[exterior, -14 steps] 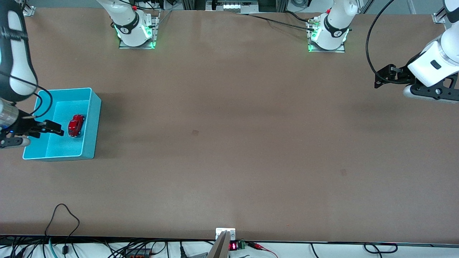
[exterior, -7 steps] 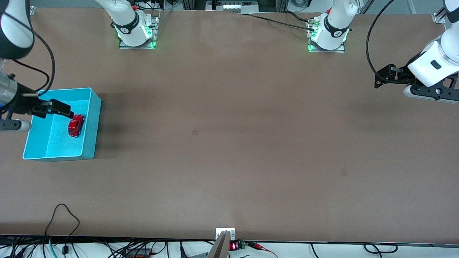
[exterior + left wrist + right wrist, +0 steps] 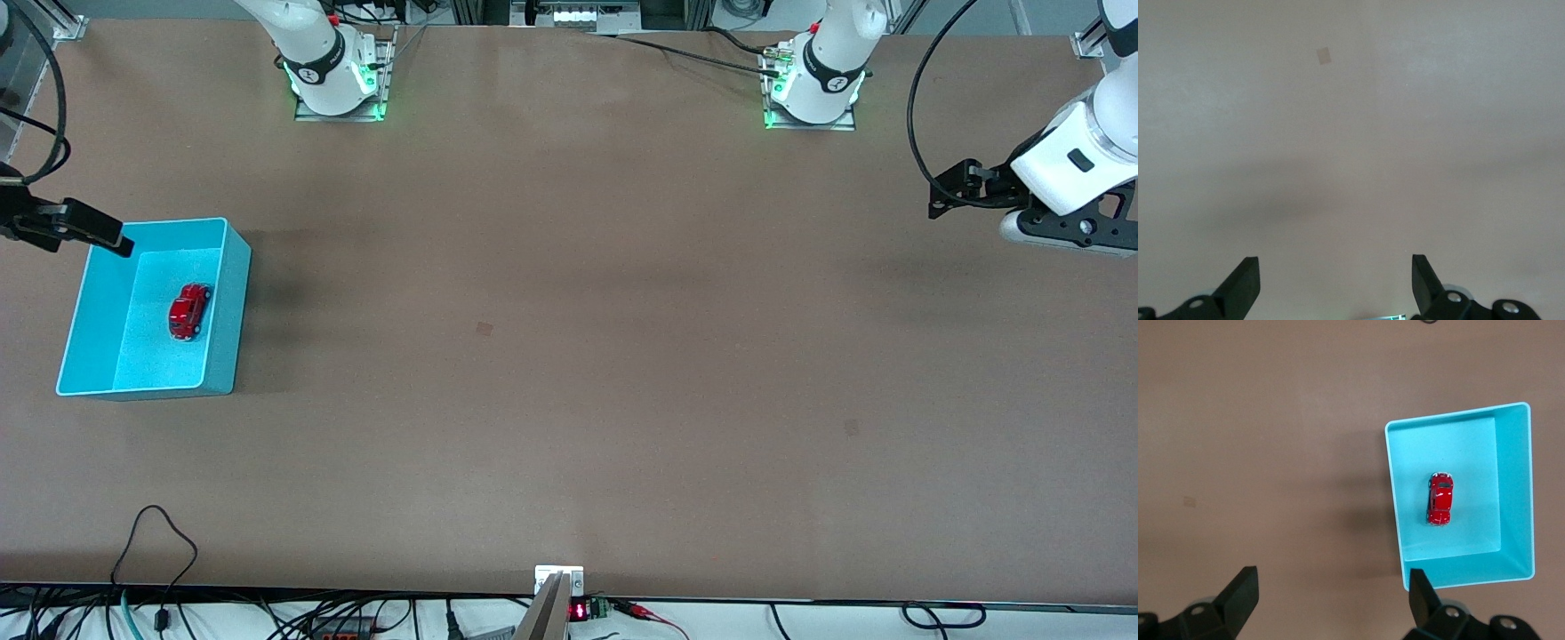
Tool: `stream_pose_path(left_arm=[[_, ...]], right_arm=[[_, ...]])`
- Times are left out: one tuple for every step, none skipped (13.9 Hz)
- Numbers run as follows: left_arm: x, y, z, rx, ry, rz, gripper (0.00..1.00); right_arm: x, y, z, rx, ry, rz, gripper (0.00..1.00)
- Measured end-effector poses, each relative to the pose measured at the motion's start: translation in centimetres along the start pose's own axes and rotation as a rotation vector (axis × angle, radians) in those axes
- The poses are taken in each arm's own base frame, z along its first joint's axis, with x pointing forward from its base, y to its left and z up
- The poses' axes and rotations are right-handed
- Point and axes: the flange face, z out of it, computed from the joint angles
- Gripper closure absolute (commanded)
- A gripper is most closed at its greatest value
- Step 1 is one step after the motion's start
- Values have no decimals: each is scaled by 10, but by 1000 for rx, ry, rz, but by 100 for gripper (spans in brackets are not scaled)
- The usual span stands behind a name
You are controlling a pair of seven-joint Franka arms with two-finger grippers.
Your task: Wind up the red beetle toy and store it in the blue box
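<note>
The red beetle toy (image 3: pixel 188 312) lies on the floor of the blue box (image 3: pixel 222 360), which stands at the right arm's end of the table. The right wrist view also shows the toy (image 3: pixel 1439 499) inside the box (image 3: pixel 1516 480). My right gripper (image 3: pixel 120 242) is open and empty, up in the air over the box's corner that lies toward the robots' bases. In its own view (image 3: pixel 1331 580) it looks down on bare table beside the box. My left gripper (image 3: pixel 944 191) waits open and empty over the left arm's end of the table, and its own view (image 3: pixel 1335 263) shows only table.
Both arm bases (image 3: pixel 338 84) (image 3: pixel 813 89) stand along the table's edge at the top of the front view. Cables (image 3: pixel 160 533) and a small display unit (image 3: pixel 560 591) lie at the edge nearest the front camera. A small dark patch (image 3: pixel 484 329) marks mid-table.
My right gripper has lifted out of the blue box and drawn back toward the robots' bases, leaving the red beetle toy lying in the box. The left arm has not moved.
</note>
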Motion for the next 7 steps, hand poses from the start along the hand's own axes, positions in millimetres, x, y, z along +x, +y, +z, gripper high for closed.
stream_pose_path(left_arm=[[0,0,0,0,0,0,0],[0,0,0,0,-1,0,0],[0,0,0,0,-1,0,0],[0,0,0,0,-1,0,0],[0,0,0,0,-1,0,0],[0,0,0,0,-1,0,0],[0,0,0,0,-2,0,0]], right_arm=[[-1,0,6,-3,-12,-1,0],[-2,1,12,-13,-15,0,0],[-4,4,16,-32,-5,-3,0],[-9,6,18,-51,7,-7,0],[-17,7,18,-59,10,-10,0],[-25,7,16,-60,11,-13,0],[-32,6,12,-59,17,-19,0]])
